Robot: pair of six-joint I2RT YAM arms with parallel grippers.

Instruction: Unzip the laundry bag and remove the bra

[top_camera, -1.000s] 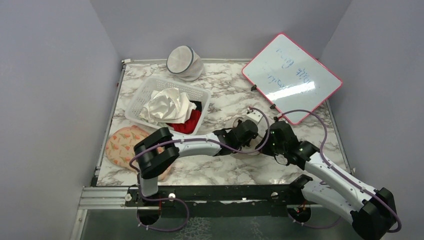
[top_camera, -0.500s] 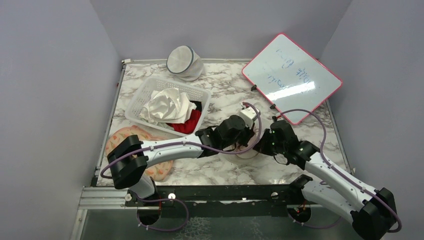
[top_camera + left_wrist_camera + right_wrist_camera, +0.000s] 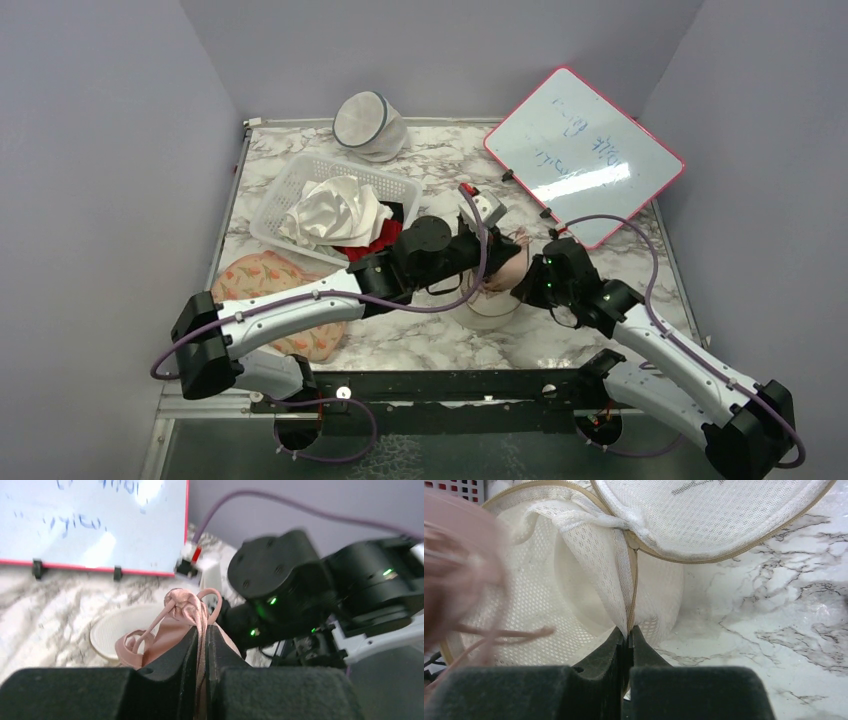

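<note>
The cream laundry bag lies open at mid-table, its lid flapped back in the right wrist view. My right gripper is shut on the bag's zipper rim; it sits just right of the bag in the top view. My left gripper is shut on the dusty-pink bra and holds it above the bag's opening. From above, the bra shows between the two wrists, and it is a pink blur at the left of the right wrist view.
A white basket with white and red cloths stands back left. A white mesh bag with grey-blue rim lies at the back. A pink-framed whiteboard leans back right. A floral pad lies front left.
My left gripper has risen out of the bag and moved slightly back, drawing the pink bra up with it. The right gripper has stayed on the bag's rim.
</note>
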